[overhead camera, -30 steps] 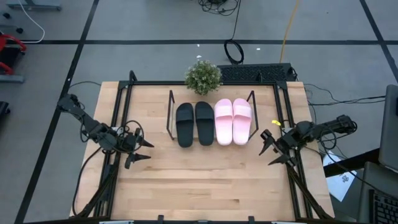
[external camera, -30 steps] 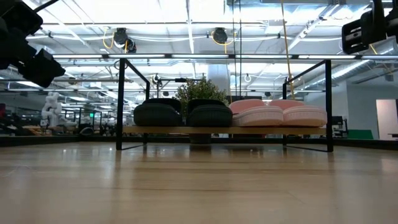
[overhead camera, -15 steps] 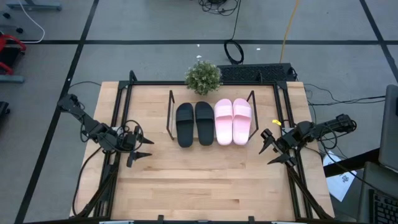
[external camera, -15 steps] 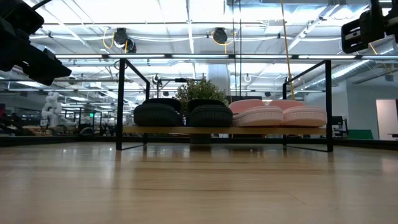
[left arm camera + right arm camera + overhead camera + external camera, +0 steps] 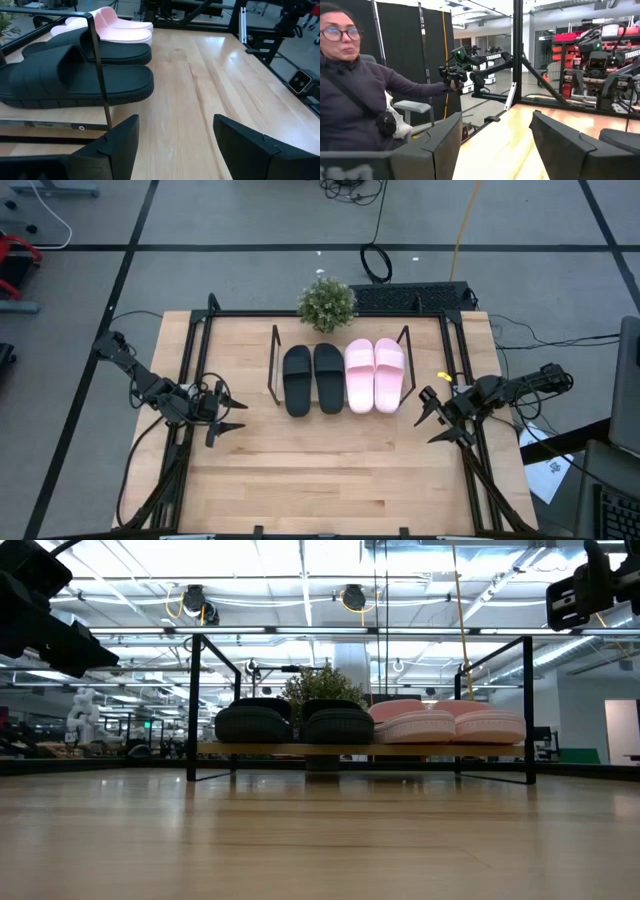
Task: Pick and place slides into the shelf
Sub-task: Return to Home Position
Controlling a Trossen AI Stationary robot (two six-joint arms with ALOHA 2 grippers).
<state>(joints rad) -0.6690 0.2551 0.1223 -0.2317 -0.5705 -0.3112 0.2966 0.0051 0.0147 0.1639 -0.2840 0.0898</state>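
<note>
Overhead: all four slides (image 5: 344,377) already sit in the shelf (image 5: 273,368), so placing looks finished. Left claw (image 5: 228,416) and right claw (image 5: 428,420), both spread open and empty, hover at opposite surface (image 5: 320,470) edges. Low view: open board before the shelf; retreat needs little.

High view: overhead, facing straight down, taking in the whole desk (image 5: 330,470) and surrounding floor.
Low view: at desk-top level, facing level across the boards toward the shelf (image 5: 360,749) and the room behind; shelf shared with the high view.
Left wrist view: close, facing along the desk to the shelf's side.
Right wrist view: facing off the desk toward a seated person (image 5: 355,100).
</note>
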